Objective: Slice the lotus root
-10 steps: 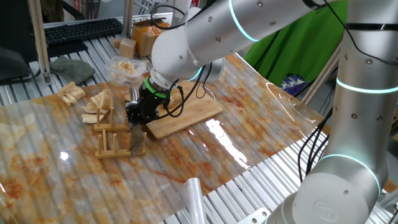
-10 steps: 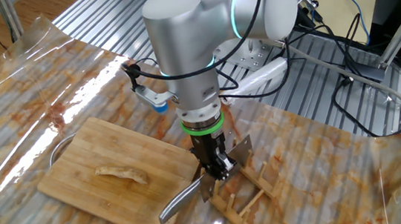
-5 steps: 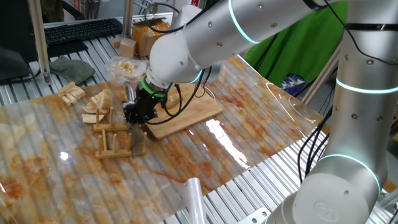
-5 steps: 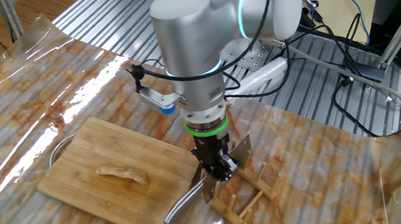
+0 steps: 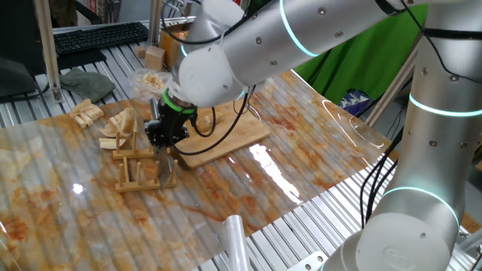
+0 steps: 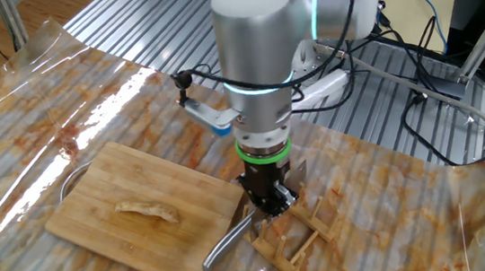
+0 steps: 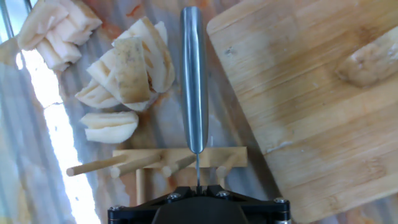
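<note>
Nearest the hand camera, the gripper [image 7: 198,198] is clamped shut on the knife [image 7: 193,74], whose metal handle runs straight out ahead of the fingers while the blade hangs edge-on below them. Just under it sits the wooden rack [image 7: 180,160] with its pegs. Compared with a second ago the hand has risen a little and swung round above the rack, so in the fixed view from the board's side the handle [image 6: 228,246] now points more steeply down towards the board's near corner, and the blade looks partly drawn up out of its slot. I judge this the fetching step: the knife is coming out of its holder and no cut has begun. Beside the rack lie larger tan wedge pieces [image 7: 130,65]. Further out, the cutting board [image 6: 105,204] carries the lotus root [image 6: 147,210], a pale strip lying alone near its middle, untouched and well apart from the blade
</note>
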`<state>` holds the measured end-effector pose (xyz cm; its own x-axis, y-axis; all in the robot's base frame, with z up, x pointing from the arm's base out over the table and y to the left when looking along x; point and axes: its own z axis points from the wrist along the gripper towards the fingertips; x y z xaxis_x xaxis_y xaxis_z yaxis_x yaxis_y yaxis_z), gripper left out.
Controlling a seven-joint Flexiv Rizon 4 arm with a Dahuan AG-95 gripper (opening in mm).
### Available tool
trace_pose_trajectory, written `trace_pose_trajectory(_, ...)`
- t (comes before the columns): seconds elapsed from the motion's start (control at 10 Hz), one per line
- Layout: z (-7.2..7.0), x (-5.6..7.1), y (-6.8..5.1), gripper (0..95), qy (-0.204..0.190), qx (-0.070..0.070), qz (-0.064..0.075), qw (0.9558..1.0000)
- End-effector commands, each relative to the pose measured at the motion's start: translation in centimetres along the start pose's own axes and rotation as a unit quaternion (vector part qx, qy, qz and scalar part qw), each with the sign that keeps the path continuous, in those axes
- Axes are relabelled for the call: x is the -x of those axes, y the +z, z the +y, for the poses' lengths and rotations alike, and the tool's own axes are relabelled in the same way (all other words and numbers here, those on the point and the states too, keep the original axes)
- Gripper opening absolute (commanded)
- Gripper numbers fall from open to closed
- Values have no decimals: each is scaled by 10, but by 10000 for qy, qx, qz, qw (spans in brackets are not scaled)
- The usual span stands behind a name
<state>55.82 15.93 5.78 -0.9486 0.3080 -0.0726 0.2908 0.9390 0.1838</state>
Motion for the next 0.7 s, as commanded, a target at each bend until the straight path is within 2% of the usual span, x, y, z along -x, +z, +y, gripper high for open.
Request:
trace_pose_trajectory(0.1, 1, -1, -12, 0, -37, -256, -49, 9997)
trace_pose_trajectory(0.2, 3, -1, -20, 0, -56, -343, -51, 9994)
trace_pose_trajectory(0.4, 5, -1, -35, 0, -67, -424, -32, 9991)
trace_pose_trajectory(0.7, 6, -2, -57, 0, -55, -432, 131, 9990)
